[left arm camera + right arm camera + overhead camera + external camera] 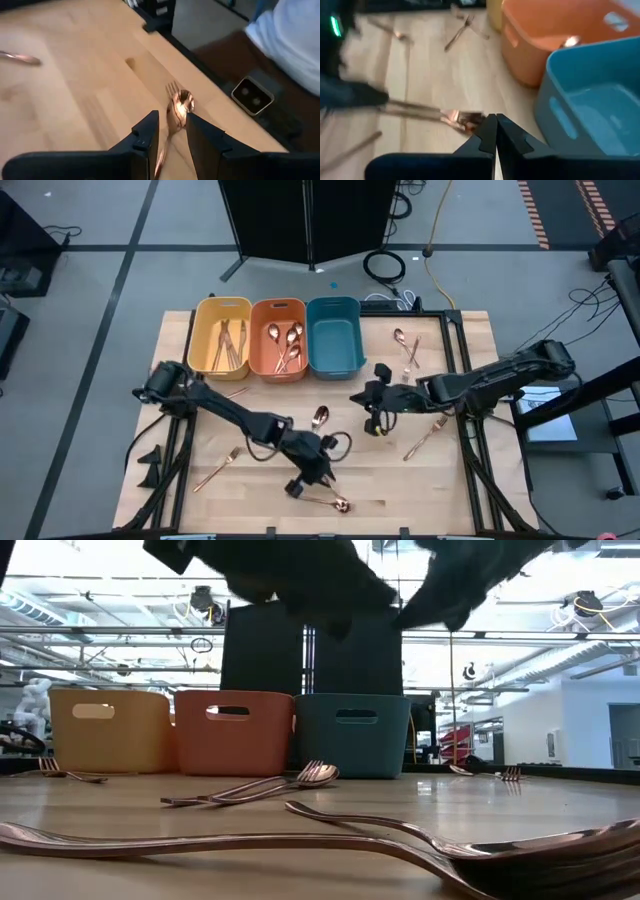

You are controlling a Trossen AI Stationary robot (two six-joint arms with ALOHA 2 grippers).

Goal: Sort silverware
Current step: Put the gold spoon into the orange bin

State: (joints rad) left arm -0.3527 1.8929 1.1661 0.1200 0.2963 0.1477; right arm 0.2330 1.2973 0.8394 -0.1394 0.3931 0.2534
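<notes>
1. We judge a pick-up is in hand: at the near edge of the bench point(180, 340), the left pincer point(172, 131) moves narrowly parted well above a spoon point(180, 106) lying over a fork; nothing is gripped yet.
2. Next we would need to close squarely on the spoon's handle and lift it free of the fork.
3. Mid-bench, the right pincer point(495, 131) is pressed closed, empty.
4. The silverware is slim, shiny copper; pieces lie scattered, others sit in the yellow bin point(220, 338) and orange bin point(279, 340); the teal bin point(334, 334) shows none.

Left gripper point(312, 477): well above the table near its front edge, fingers parted
Right gripper point(374, 402): mid-table, fingers pressed together
</notes>
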